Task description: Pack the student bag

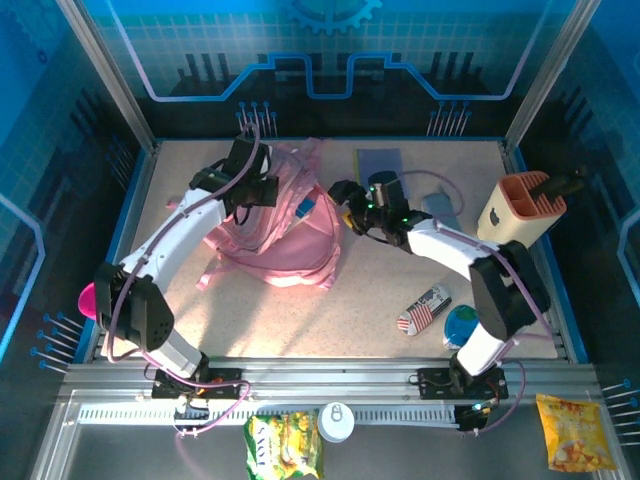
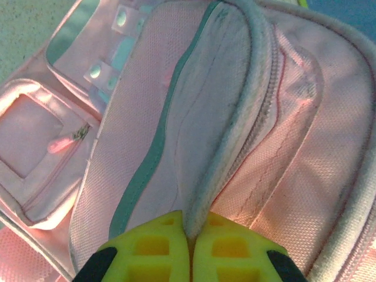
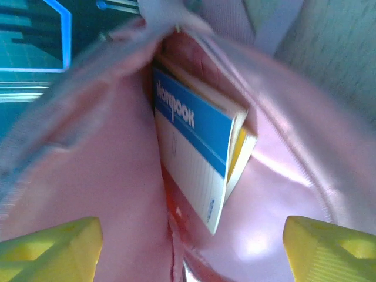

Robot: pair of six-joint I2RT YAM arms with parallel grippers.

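1. Yellow fingers of my right gripper (image 3: 188, 247) stand wide apart with nothing between them. They are at the mouth of the student bag (image 1: 285, 250), and the blue-and-white notebook (image 3: 194, 147) stands on edge inside it, clear of both fingers.
2. My left gripper (image 2: 189, 238) is clamped tight on the bag's grey piped rim, holding the opening up. Only a thin fold sits between the tips. If it slips out, I judge the mouth would collapse over the notebook.
3. The notebook leans, its pages gaping at the lower corner. A right finger drawn out carelessly could hook the cover or the pink lining and drag the book out.
4. The bag lies on the table (image 1: 380, 290), left of centre, between my two arms. It is soft and unbraced, so a hard pull from my left arm could tip or slide it.
5. Loose straps trail on the near side and could snag.
6. The beige-and-orange pen holder (image 1: 520, 205) stands well apart at the right.
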